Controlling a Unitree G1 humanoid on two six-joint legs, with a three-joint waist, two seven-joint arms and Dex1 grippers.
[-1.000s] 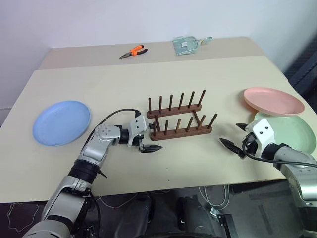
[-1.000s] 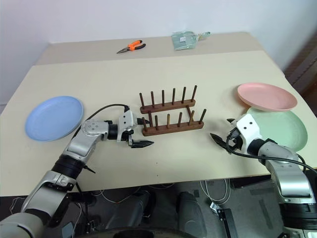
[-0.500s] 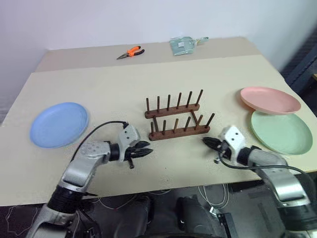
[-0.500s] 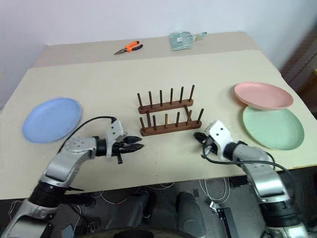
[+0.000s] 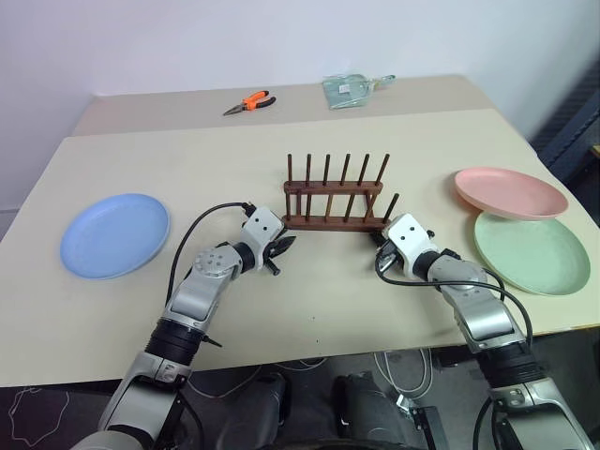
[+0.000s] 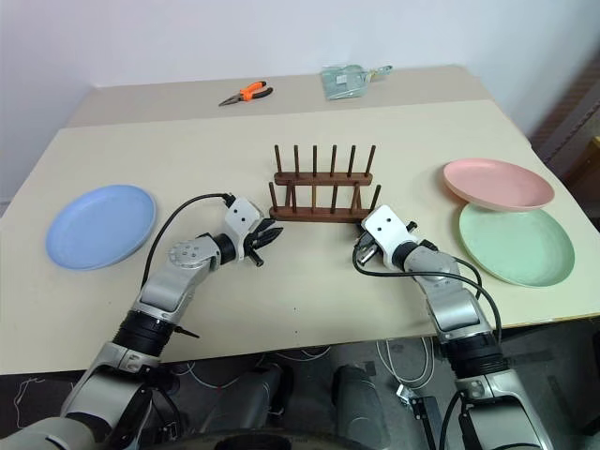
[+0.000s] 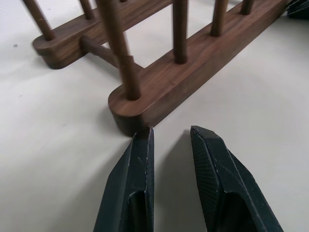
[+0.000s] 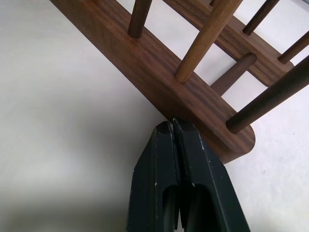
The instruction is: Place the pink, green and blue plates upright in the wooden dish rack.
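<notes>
Both grippers press the wooden dish rack [image 5: 336,199] at frame centre, apparently squaring it: left gripper [image 7: 170,137] slightly parted, right gripper [image 8: 173,126] closed, both empty.

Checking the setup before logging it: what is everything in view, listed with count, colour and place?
plates: three; blue at table's left, pink at right with its near edge over the green
wooden dish rack: one, dark brown, table centre
pliers: one, orange-handled, far side
clear bag: one, greenish, far side
table: one, beige
left gripper: black, slightly open, at rack's left end
right gripper: black, shut, tips against rack's right end
</notes>
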